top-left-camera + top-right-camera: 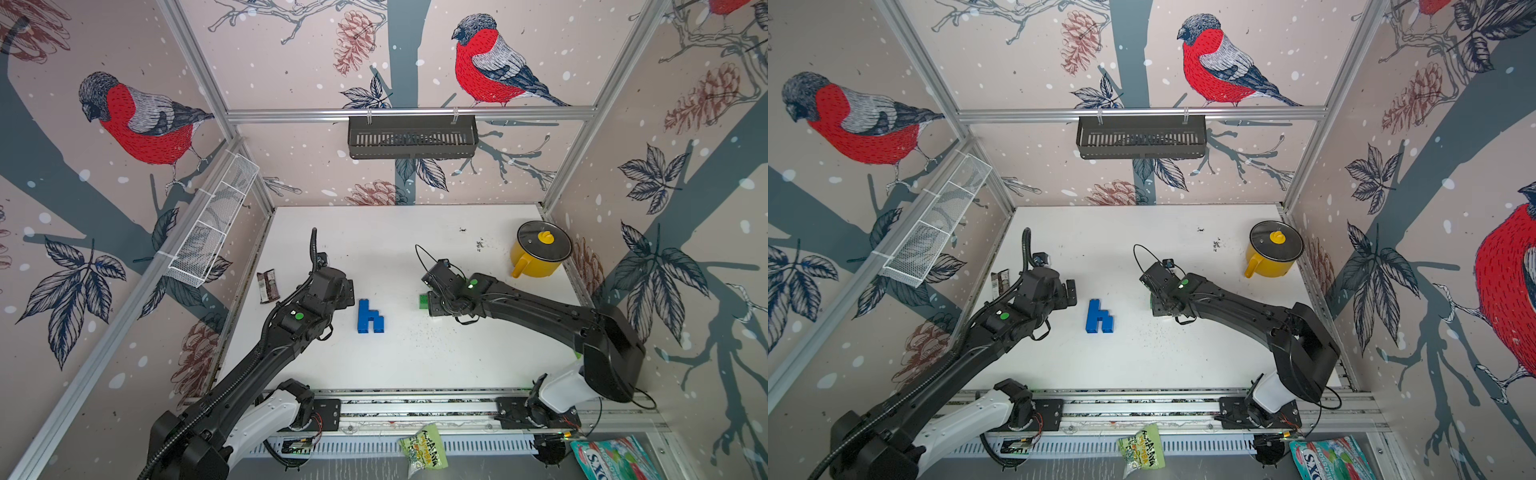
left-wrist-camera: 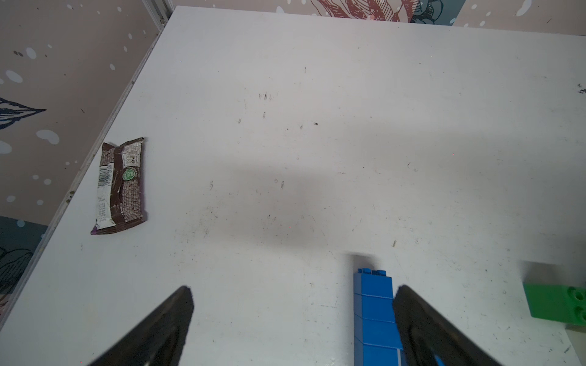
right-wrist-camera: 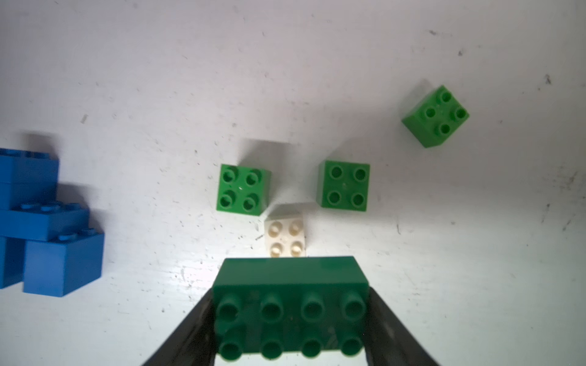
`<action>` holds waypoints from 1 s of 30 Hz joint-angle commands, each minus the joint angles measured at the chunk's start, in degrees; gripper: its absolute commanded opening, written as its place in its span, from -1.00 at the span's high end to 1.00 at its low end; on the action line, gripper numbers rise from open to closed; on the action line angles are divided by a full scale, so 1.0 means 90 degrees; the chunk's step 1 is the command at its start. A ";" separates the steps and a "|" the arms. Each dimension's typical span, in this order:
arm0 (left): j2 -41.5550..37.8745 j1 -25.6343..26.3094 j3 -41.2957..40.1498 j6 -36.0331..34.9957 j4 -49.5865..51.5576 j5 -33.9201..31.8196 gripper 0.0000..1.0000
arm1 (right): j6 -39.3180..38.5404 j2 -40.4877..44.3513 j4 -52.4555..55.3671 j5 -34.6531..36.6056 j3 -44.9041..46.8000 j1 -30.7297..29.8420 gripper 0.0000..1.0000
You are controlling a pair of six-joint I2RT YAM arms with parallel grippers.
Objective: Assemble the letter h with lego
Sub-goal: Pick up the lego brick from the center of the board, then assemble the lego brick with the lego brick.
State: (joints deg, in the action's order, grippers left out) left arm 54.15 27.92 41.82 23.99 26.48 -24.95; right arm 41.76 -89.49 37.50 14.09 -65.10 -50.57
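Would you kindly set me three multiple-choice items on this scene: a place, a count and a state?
1. The blue h lies on the table: A. at its far right corner B. against its left edge C. between the two arms.
2. Small green cube bricks loose in the right wrist view: A. one B. three C. five.
3. The right gripper is: A. open over bare table B. shut on the long green brick C. shut, empty.
Key: 1 C, both top views show it between the arms. 2 B, three lie beyond the held brick. 3 B, its fingers clamp the brick's ends.
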 commanded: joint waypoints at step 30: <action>-0.0401 0.0287 -0.0122 -0.0065 0.0007 0.0117 -0.97 | -0.0137 -0.1778 0.0685 0.0135 -0.1979 0.0276 -0.02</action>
State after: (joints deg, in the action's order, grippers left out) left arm 50.81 30.50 40.73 23.66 27.44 -24.01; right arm 40.38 -104.77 42.15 15.00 -82.00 -48.34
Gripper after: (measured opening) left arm 0.985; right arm 0.656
